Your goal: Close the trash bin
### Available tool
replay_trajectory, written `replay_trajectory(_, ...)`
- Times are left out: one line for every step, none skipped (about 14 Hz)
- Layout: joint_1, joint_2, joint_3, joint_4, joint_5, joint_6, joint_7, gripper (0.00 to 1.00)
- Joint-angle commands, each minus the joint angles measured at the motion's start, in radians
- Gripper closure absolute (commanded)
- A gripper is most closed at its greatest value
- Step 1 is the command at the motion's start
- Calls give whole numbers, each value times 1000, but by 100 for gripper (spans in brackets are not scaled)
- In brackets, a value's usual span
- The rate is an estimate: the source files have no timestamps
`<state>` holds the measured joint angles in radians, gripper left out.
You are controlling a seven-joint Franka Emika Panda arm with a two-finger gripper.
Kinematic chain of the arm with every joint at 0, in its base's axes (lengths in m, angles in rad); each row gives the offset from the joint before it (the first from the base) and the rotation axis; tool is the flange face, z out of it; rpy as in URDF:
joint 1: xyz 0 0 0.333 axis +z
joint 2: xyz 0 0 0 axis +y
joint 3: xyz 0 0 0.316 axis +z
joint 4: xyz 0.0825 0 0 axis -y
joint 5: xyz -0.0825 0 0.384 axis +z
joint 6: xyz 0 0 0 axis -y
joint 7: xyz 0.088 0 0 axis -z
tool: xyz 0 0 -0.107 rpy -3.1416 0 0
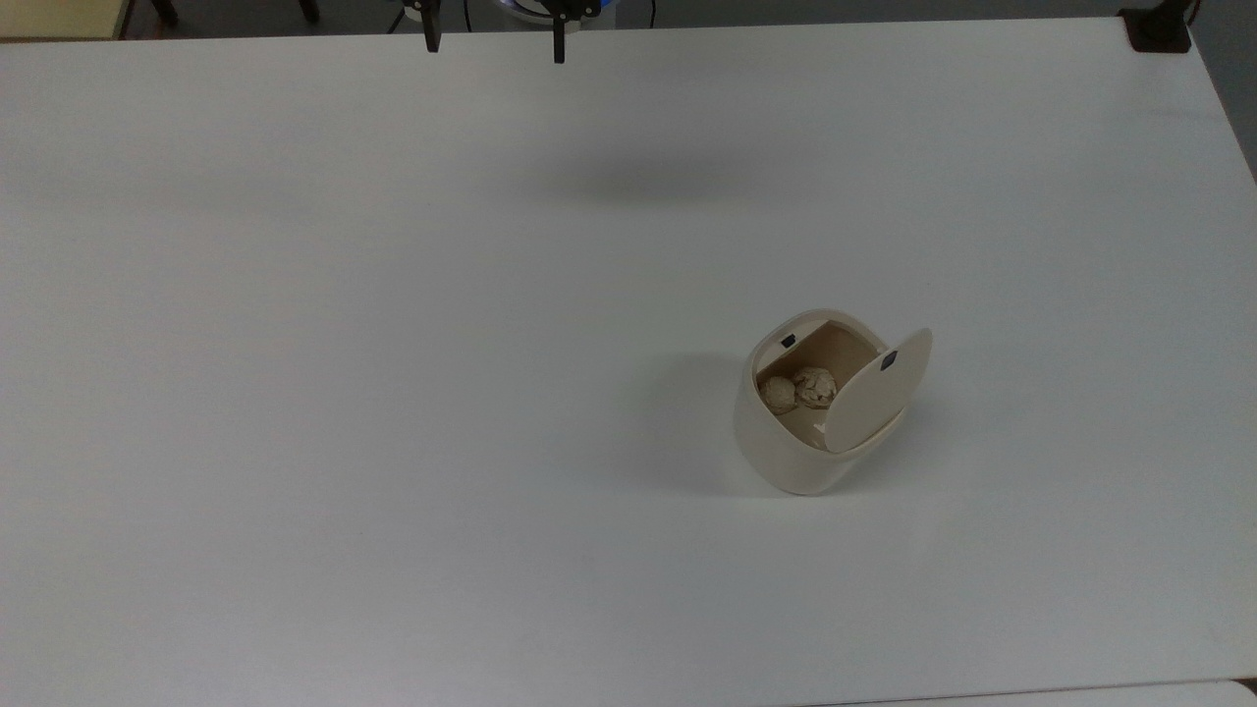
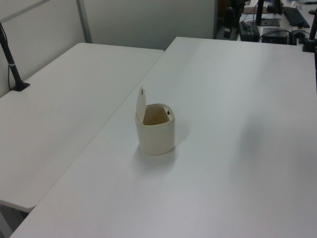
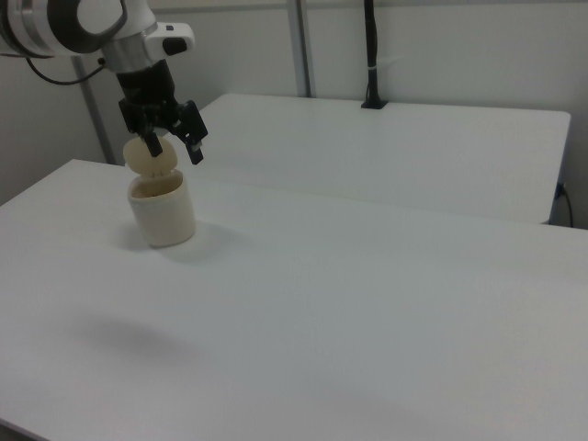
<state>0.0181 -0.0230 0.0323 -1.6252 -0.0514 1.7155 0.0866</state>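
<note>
Gripper (image 1: 494, 44) wide open, empty

The top view's upper edge is cutting off the tool (image 1: 494, 39), leaving just two dark fingertips (image 1: 432, 39). In the right view the tool (image 3: 173, 143) is hiding part of the trash bin (image 3: 162, 211) lid (image 3: 152, 156).

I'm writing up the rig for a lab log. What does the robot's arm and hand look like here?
In the right view the arm is glossy white with rounded shells, dark grey bands at the joints and a black cable trailing behind it. Its hand is black, a blocky body ending in two short fingers. In the top view the two fingers show as slim black prongs at the table's far edge.
</note>
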Motion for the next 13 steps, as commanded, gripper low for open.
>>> replay_trajectory(6,-20,4,-13,-8,-30,15,0)
replay_trajectory(6,-18,4,-13,-8,-30,15,0)
replay_trajectory(8,-18,4,-13,-8,-30,15,0)
replay_trajectory(6,-18,4,-13,-8,-30,15,0)
replay_trajectory(6,-18,4,-13,-7,-30,15,0)
replay_trajectory(6,-18,4,-13,-7,-30,15,0)
replay_trajectory(6,-18,4,-13,-7,-30,15,0)
replay_trajectory(6,-18,4,-13,-7,-30,15,0)
replay_trajectory(6,-18,4,-13,-7,-30,15,0)
replay_trajectory(6,-18,4,-13,-7,-30,15,0)
replay_trajectory(6,-18,4,-15,-7,-30,15,0)
replay_trajectory(6,-18,4,-13,-7,-39,15,0)
replay_trajectory(6,-18,4,-13,-7,-40,15,0)
